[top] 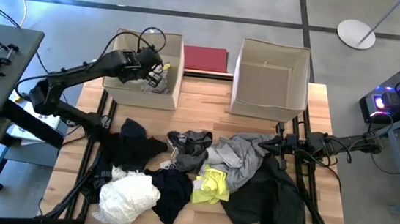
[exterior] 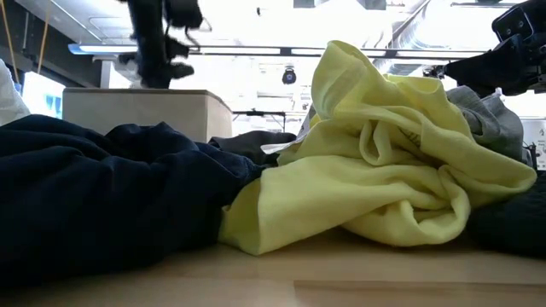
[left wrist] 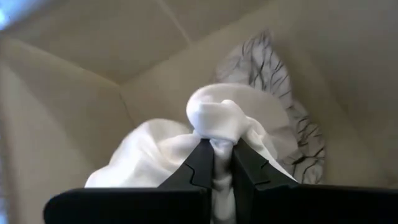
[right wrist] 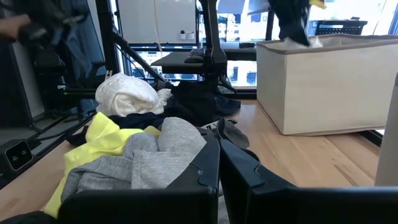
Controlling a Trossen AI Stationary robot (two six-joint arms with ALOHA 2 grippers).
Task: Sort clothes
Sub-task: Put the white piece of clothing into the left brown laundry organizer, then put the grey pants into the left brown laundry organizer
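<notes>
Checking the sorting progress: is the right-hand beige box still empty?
Empty as far as visible: the high view shows only bare beige floor inside the right box, while the left box already holds pale fabric.

2 beige boxes | red board between | wooden table

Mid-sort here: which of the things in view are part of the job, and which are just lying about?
Job:
- white garment, pinched in left hand over left box
- grey garment by shut right hand
- neon yellow garment
- right box

Lying about:
- dark red board
- table
</notes>
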